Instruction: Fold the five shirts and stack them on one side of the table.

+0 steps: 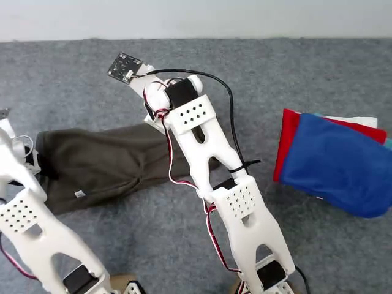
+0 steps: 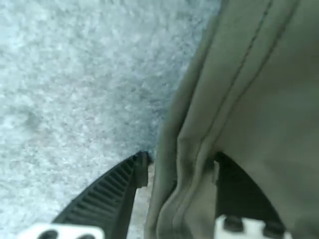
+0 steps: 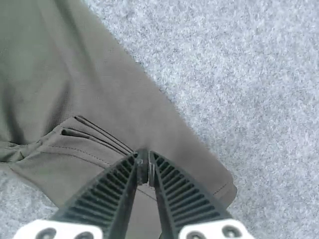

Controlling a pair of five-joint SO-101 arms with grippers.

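An olive shirt [image 1: 104, 162] lies crumpled on the grey table, left of centre. My left gripper [image 1: 29, 156] is at the shirt's left edge. In the left wrist view, a bunched fold of the shirt [image 2: 259, 99] fills the space between the left gripper's [image 2: 179, 162] fingers, which are part open around it. My right gripper [image 1: 156, 119] is at the shirt's far right edge. Its fingers meet at the tips of the gripper [image 3: 143, 162], pinching the cloth [image 3: 60, 74], and creases run out from the pinch.
A stack of folded shirts sits at the right edge of the table, with a blue one [image 1: 337, 165] on top and a red one [image 1: 288, 141] under it. Bare grey table [image 1: 275, 73] stretches between the olive shirt and the stack.
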